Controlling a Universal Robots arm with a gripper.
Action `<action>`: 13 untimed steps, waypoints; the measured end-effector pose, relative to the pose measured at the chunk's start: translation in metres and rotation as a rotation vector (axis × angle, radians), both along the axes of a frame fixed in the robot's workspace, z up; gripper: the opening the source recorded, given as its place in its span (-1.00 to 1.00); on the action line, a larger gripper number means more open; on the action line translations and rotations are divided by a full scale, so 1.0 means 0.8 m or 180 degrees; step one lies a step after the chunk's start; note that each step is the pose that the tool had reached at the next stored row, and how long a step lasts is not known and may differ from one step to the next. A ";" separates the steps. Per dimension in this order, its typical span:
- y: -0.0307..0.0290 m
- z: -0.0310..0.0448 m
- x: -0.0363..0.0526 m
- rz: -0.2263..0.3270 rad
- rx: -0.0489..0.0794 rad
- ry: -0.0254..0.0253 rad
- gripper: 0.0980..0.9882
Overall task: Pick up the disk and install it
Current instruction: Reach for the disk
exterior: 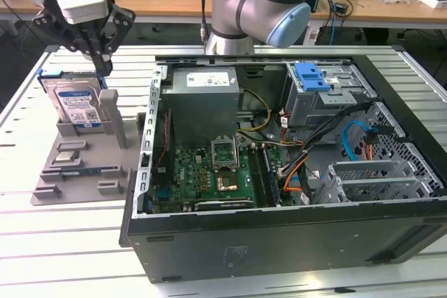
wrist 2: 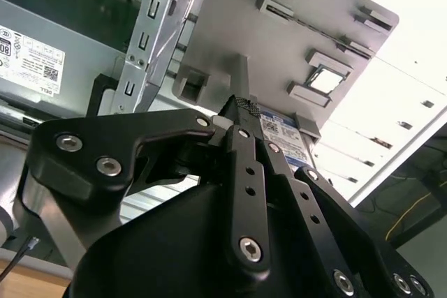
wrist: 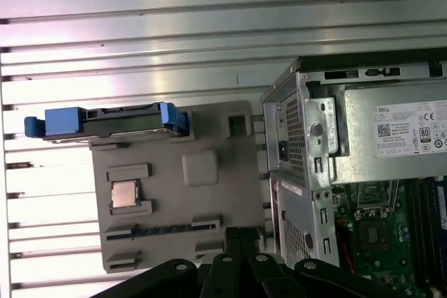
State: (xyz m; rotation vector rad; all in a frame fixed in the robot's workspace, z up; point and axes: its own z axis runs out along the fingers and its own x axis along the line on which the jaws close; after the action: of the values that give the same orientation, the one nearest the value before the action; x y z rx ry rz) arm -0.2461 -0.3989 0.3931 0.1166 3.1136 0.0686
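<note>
- One disk stands on edge in a slot at the far end of a grey holder tray, on the exterior view's left. It is a flat silver metal slab with a blue-and-white label across its broad face and blue plastic rails along its sides.
- From above, in the first wrist view, the disk shows as a thin dark edge with a blue rail end sticking out at each side. In the second wrist view a strip of its label shows just behind the fingers.
- The end effector hangs close over the disk's upper corner on the exterior view's right. Its fingers are pressed together with nothing between them, as both wrist views show. Whether the tip touches the disk cannot be told.
- A small square chip lies in another pocket of the tray.
- The tray rests on a slatted metal bench, just beside an open computer case.
- Inside the case are a grey metal box, a green board and a blue bracket.
</note>
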 end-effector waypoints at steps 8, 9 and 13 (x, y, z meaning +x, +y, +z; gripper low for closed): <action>0.0000 0.0000 -0.016 0.0000 0.0000 0.0000 -0.98; 0.0000 0.0000 -0.019 0.0000 0.0000 0.0000 -0.98; 0.0000 -0.0001 -0.028 0.0000 0.0000 0.0000 -0.98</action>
State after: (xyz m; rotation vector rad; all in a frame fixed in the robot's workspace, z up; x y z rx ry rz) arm -0.2686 -0.3989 0.3931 0.1165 3.1136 0.0687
